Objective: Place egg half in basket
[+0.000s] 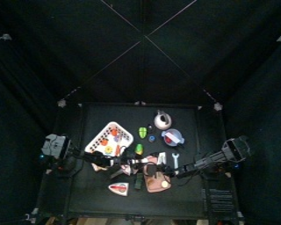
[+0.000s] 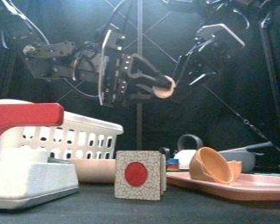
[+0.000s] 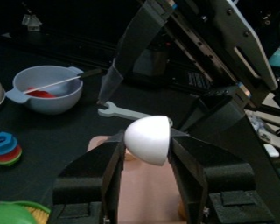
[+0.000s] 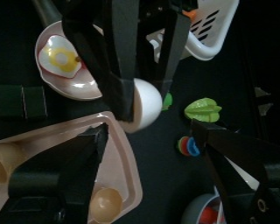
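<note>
Two arms, top view: both meet over the front middle of the table (image 1: 190, 123). The left jaws and what they carry are too small to read here. The basket (image 1: 108, 138) sits near, on the left arm's side of them.

Front view, egg half: egg half (image 2: 164, 87) is clamped in the left jaws, held high and clear of the table.

Front view, basket: white basket (image 2: 73, 144) stands well below the left jaws and off toward the left arm's side. No egg half can be seen in it.

Left wrist view, jaws: left jaws are spread fairly wide but pinching. One pad presses each flank of the white dome of the egg half (image 3: 147, 140), rounded side toward the left-hand pad.

Left wrist view, beyond the jaws: the right arm (image 3: 213, 52) stands close behind the egg half.

Right wrist view, jaws: right jaws are spread wide, with nothing between them and nothing touched.

Right wrist view, ahead of the jaws: the egg half (image 4: 140, 98) hangs just ahead of the right jaws, in the left jaws' grip. The basket (image 4: 206, 31) is farther off, past it.

Progress: pickup and lift look done.

Remaining: carry the egg half over the basket, lower it, and release. The egg half is not yet above the rim, as far as I can judge.
</note>
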Robot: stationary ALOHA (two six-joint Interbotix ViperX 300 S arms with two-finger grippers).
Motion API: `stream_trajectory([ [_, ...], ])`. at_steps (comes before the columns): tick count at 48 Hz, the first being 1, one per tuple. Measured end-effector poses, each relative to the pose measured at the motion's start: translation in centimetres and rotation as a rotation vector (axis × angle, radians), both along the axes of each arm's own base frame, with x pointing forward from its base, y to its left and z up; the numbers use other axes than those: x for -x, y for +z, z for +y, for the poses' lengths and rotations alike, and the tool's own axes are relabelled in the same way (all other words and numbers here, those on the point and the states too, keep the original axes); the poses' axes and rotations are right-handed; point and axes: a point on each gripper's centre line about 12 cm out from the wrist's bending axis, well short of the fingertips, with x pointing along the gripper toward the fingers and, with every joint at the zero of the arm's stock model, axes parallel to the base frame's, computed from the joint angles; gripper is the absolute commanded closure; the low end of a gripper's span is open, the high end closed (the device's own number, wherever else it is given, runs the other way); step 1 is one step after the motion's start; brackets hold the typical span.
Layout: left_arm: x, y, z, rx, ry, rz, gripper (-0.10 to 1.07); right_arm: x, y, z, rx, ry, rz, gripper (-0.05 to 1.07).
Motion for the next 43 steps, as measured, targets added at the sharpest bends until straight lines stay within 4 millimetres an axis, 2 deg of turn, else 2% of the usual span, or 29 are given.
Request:
stream_trajectory([
  [11, 4.6, 2.5, 0.1, 0.068, -0.005, 0.044, 0.26, 0.0, 0.0, 0.0, 0.0, -0.002, 0.001, -0.01],
  [22, 10.0, 4.2, 1.2, 0.177, -0.009, 0.149, 0.26, 0.1, -0.1, 0.0, 0.0, -0.002, 0.005, -0.02],
  [34, 15.9, 4.3, 3.1, 0.208, -0.04, 0.31, 0.25, 0.1, -0.3, 0.1, -0.005, 0.011, 0.005, -0.02],
  [43, 18.2, 2.7, 4.1, 0.149, -0.039, 0.423, 0.25, -0.2, -0.3, 0.6, -0.036, 0.055, -0.011, -0.02],
])
